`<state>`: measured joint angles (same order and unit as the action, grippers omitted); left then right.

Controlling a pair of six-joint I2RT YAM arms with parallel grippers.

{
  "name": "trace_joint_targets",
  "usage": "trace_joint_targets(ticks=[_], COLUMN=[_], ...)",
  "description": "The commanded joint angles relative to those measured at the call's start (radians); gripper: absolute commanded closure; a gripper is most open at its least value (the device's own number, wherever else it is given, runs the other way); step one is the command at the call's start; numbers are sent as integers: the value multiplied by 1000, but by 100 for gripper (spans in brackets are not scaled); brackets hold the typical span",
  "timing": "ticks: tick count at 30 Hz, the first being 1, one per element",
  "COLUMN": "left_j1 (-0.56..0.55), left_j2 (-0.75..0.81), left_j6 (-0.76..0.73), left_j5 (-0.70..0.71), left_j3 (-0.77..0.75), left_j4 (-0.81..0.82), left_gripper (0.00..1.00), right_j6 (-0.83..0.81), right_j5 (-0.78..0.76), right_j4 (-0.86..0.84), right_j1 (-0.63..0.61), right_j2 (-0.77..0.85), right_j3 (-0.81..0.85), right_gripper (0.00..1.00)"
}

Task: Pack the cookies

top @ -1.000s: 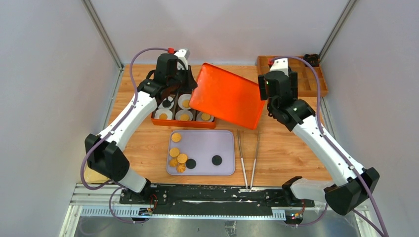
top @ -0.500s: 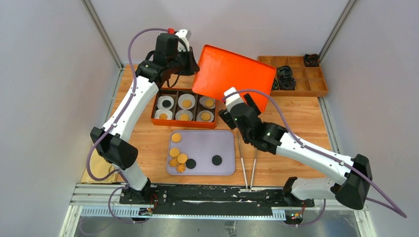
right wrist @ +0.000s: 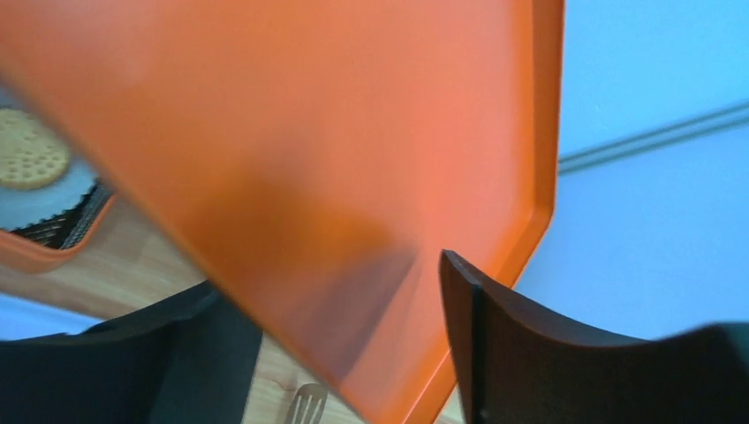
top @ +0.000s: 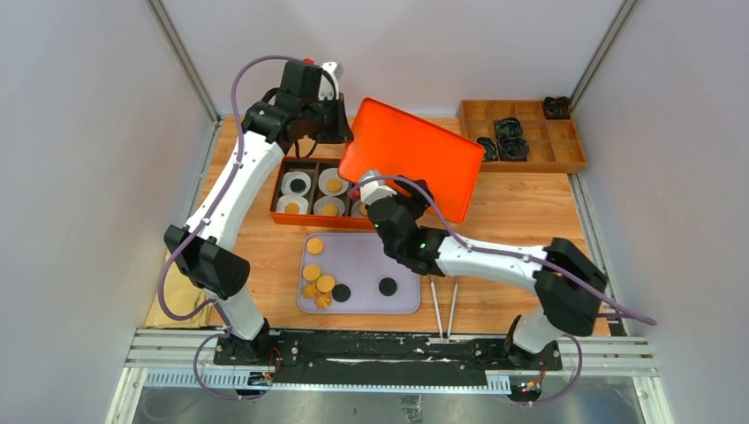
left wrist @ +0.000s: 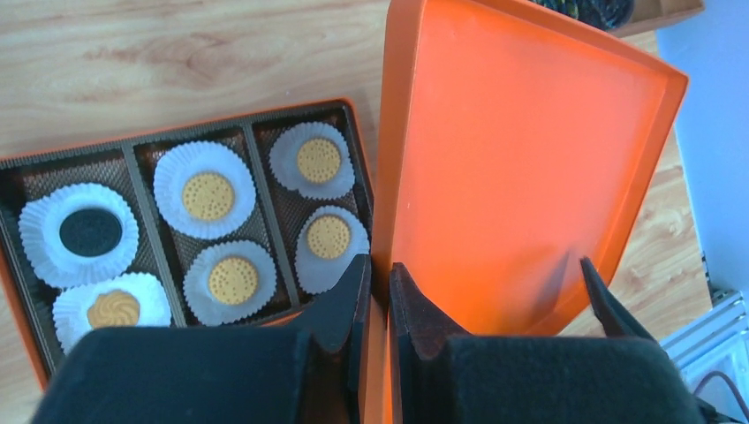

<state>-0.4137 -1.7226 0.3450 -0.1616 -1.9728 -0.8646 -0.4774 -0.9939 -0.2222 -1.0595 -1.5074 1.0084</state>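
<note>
While the left gripper [left wrist: 375, 305] pinches the rim of the flat orange rectangular lid [left wrist: 521, 168], with its fingers pressed against that rim from both sides, the lid hangs tilted above the wooden table [top: 530, 212]. In the top view, find this gripper [top: 340, 132] at the lid's 9 o'clock edge. The right gripper [right wrist: 331, 283] sits at the lid's lower edge with its fingers [right wrist: 495, 327] spread wide. The rim runs between them, but you cannot tell whether either finger touches it.

Locate the cookies in two places:

- **In the box:** six lie in the orange rectangular box with brown compartments [left wrist: 177, 134], one in each white fluted paper cup [left wrist: 199, 168]. They are four round golden cookies [left wrist: 208, 196], one round black cookie [left wrist: 91, 231] and one flower-shaped brown cookie [left wrist: 115, 309].
- **On the tray:** the rest lie loose on the lavender rectangular tray [top: 358, 265], at 6 o'clock from the box. Five golden-orange ones [top: 311, 272] cluster along its 9 o'clock side, and two black ones [top: 387, 286] lie nearer the middle.

A pair of slim metal tongs [top: 436, 309] lies just beside the tray at its 3 o'clock. A wooden divided organiser [top: 530, 166] holding black items stands at the table's 1 o'clock corner.
</note>
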Motion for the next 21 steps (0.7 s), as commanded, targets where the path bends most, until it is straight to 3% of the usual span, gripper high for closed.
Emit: trace_joint_targets(ticks=[1, 4, 9, 11, 16, 18, 21], left_j1=[4, 4, 4, 4, 4, 4, 5], left_j2=[98, 130, 148, 144, 159, 192, 266], left_j6=[23, 18, -4, -16, -60, -70, -67], left_j5=[-42, -30, -16, -4, 94, 146, 208], left_j3=[35, 61, 81, 81, 85, 115, 186], left_j4=[3, 3, 4, 5, 38, 88, 204], left_gripper=[94, 94, 92, 88, 65, 54, 31], right_j6=[-167, -226, -300, -294, 128, 175, 234], right_j5=[-178, -235, -279, -271, -110, -71, -2], right_j4=[-244, -362, -457, -389, 228, 277, 324], right_j1=[-4, -5, -16, -17, -11, -5, 20], right_j2=[-114, -167, -156, -127, -5, 55, 140], right_j3=[24, 32, 25, 40, 183, 165, 143], right_gripper=[38, 66, 95, 97, 100, 100, 100])
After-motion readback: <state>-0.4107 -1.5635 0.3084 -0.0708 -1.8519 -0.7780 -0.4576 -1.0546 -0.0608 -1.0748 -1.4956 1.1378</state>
